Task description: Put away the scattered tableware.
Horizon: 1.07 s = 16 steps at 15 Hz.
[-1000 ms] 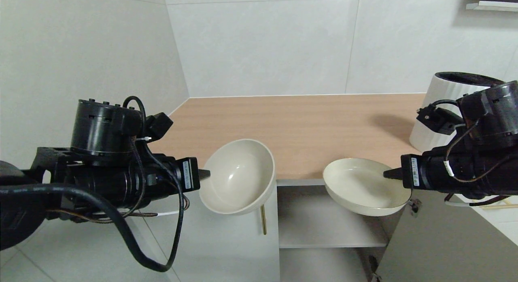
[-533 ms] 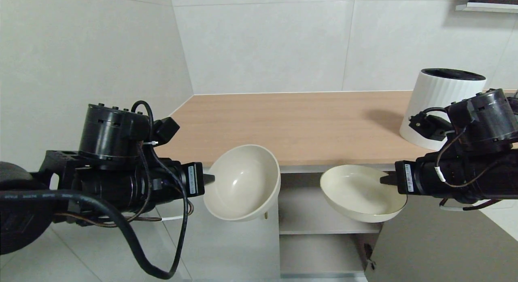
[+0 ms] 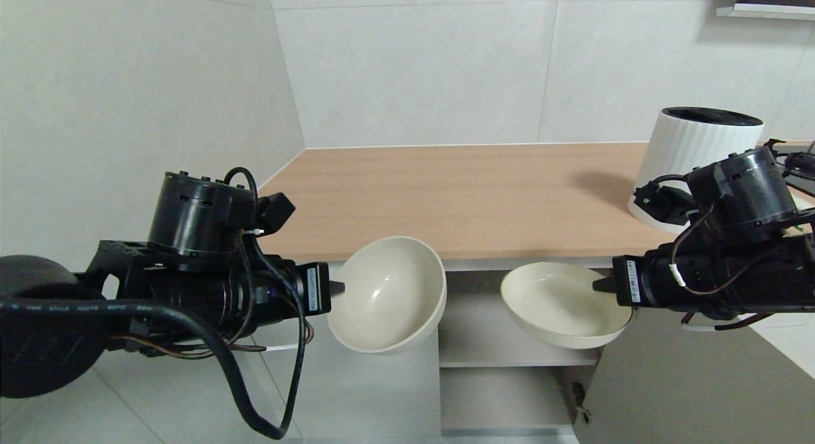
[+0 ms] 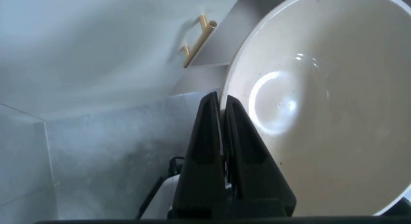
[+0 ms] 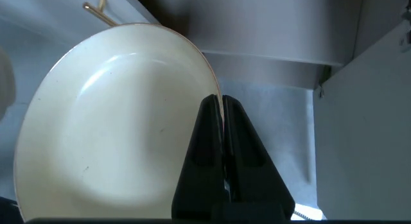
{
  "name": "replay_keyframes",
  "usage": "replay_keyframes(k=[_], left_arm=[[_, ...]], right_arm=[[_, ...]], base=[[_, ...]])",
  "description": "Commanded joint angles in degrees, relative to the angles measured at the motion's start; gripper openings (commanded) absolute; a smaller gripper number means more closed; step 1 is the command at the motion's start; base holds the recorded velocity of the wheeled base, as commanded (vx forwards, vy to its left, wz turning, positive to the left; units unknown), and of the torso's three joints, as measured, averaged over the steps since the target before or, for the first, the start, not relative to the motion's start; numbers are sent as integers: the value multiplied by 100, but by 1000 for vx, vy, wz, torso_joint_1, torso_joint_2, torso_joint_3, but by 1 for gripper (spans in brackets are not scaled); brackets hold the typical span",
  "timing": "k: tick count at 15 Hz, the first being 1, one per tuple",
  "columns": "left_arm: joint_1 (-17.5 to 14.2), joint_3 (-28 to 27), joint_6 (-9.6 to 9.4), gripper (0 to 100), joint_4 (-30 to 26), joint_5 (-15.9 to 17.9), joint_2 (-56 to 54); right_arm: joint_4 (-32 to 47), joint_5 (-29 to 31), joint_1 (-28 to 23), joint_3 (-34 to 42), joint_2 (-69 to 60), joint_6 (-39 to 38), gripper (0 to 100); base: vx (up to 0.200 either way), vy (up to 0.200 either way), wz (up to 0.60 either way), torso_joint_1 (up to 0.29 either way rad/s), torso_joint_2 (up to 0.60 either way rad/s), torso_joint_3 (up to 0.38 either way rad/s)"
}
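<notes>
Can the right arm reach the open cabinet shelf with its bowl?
Probably yes: the right gripper, shut on the shallow bowl, hangs before the shelf, whose door stands open; nothing lies between, and the deep bowl is aside.

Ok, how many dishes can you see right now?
2. A deep bowl, gripped at its rim by the left hand, and a shallow dish, gripped by the right hand, both before the open cabinet. Others may be hidden.

Before cabinet (image 3: 479,334): bowl (image 3: 388,297) left, plate (image 3: 559,307) right
</notes>
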State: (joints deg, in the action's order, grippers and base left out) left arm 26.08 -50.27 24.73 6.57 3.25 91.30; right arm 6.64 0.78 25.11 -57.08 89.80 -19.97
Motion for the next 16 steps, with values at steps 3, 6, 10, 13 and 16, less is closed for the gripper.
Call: replay_keyframes(k=[3,6,10,13,16], left_arm=[[12,0,5,0,11,8,73],[12,0,5,0,11,0,99],[20,0,5,0,11,0,108],[12,0,5,0,11,0,117],[20,0,5,0,11,0,117]], right_arm=[[-102,54,2,4,161,2,0],[-102,54,2,12,170,-7,0],[-102,54,2,12,179,-7,0],[-102,63,2,4,231,-7,0],[-102,63,2,4,258,-7,0]], base=[[0,0,0,0,0,0],[0,0,0,-72,186,117],[0,0,0,-159,441,270],[0,0,0,-157,463,307],[0,0,0,-137,453,318]])
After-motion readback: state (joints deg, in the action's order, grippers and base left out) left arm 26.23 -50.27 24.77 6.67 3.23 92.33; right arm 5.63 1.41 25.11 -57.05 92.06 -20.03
